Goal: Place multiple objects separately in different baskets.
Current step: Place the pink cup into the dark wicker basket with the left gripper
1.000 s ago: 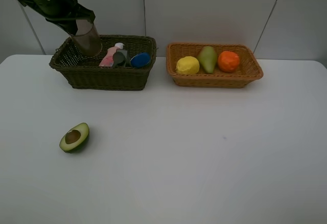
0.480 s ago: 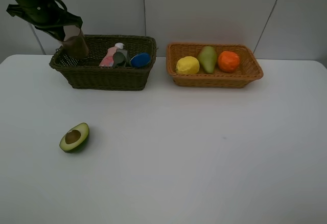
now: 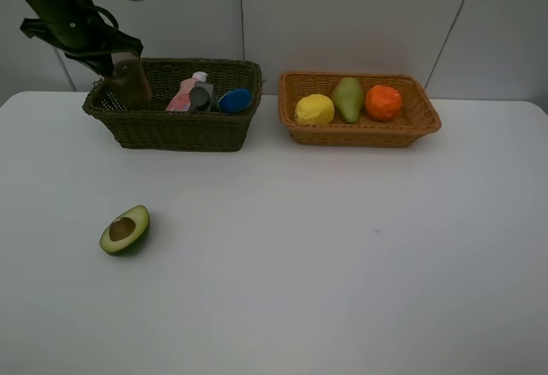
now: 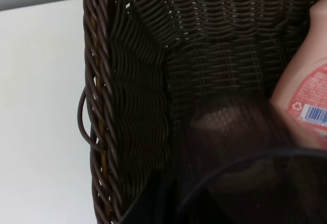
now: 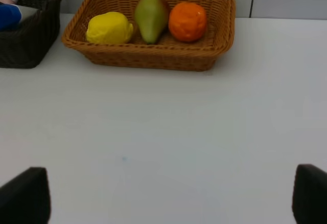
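Meanwhile, avocado half [image 3: 125,230] on open table [image 3: 342,255].

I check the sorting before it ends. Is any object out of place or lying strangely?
Yes: the avocado half lies alone on the white table, cut side up, far from the orange-tan basket holding the lemon, pear and orange. Nothing looks spilled or damaged.

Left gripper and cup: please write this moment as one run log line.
left gripper: shut on translucent cup | cup: low inside dark basket, left end | avocado half: on table | right gripper: open, idle
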{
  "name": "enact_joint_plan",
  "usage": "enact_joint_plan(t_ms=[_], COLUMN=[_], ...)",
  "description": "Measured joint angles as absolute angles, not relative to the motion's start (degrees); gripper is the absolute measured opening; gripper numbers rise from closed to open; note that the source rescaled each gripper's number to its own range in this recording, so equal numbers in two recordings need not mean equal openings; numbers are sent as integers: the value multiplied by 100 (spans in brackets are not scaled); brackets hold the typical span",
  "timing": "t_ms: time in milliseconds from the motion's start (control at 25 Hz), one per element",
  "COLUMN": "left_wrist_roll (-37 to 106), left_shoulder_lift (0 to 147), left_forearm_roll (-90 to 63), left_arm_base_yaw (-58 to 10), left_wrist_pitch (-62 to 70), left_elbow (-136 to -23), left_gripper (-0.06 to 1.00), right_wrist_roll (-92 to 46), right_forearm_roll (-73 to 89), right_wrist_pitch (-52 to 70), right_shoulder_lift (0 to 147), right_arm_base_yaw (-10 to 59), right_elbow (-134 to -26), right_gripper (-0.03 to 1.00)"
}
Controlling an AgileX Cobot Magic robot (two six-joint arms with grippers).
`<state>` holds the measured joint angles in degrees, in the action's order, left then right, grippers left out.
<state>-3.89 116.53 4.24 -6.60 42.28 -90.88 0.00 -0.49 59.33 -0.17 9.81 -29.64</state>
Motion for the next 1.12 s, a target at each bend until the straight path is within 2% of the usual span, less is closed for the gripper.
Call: enact_joint_plan(t_ms=[1120], left_wrist_roll=[-383], left_shoulder_lift=[11856], left_forearm_roll=[447], left_arm_base_yaw=[-660], left_wrist_pitch=[3659], left_elbow=[-9088], left_gripper=[1], right_wrist_roll=[0], right_forearm_roll=[-49], right_wrist_pitch=[5933], right_shoulder_lift=[-17], right_arm_base_yaw=[981], right_elbow=[-2964], right_gripper=[100])
